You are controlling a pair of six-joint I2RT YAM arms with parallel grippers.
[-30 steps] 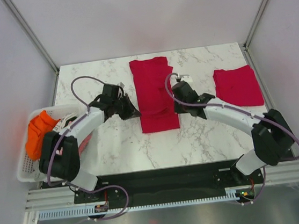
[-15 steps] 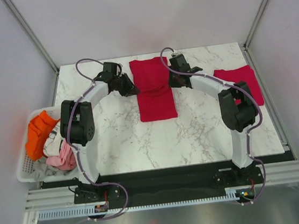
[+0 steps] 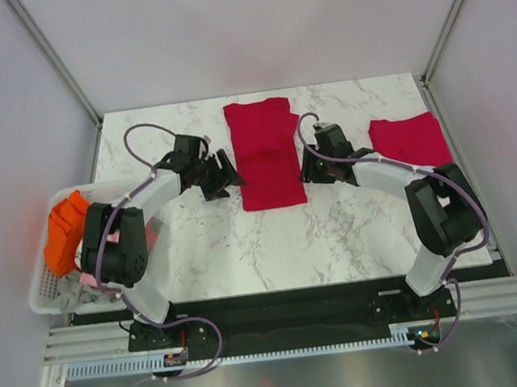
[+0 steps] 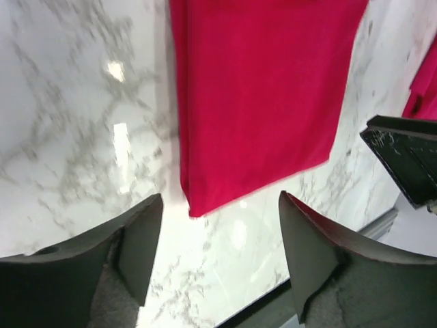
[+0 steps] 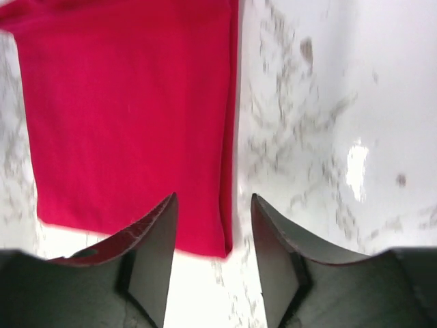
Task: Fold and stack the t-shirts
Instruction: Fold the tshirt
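Crimson shirt (image 3: 265,155) lies as a long strip midway across the table (image 3: 338,231), a folded shirt (image 3: 410,142) well apart on its right, probably the stack's base. Left gripper (image 3: 222,176) and right gripper (image 3: 310,168) flank the strip's near corners, jaws parted and empty, seemingly poised to pinch them.

Tally by kind
Two t-shirts: centre t-shirt (image 3: 265,160) and right t-shirt (image 3: 409,142); two grippers: left gripper (image 3: 224,180), right gripper (image 3: 310,166); one laundry basket (image 3: 38,291).
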